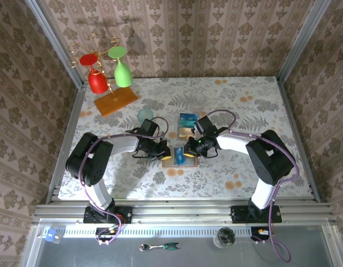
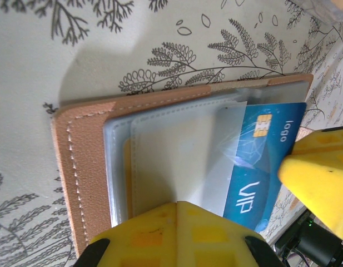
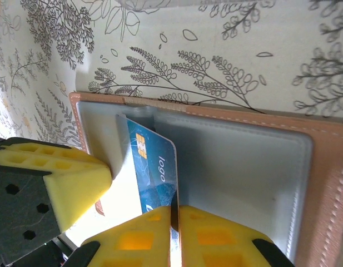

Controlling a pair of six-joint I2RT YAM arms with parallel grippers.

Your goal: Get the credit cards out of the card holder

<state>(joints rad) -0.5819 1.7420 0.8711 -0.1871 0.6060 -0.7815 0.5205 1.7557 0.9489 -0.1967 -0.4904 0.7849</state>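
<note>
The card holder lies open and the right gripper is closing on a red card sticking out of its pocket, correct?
Not quite: the card is blue, not red, as the right wrist view shows. The right gripper is closing on it, sticking out of a pocket of the open card holder.

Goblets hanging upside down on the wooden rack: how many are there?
2. A red plastic goblet hangs on the left of the orange wooden rack, and a green plastic goblet hangs just right of it. None looks hidden.

A robot lab test cell: aluminium frame rails (image 1: 182, 211), wallpaper-lined walls (image 1: 215, 33), floral tabletop (image 1: 243, 105).
</note>
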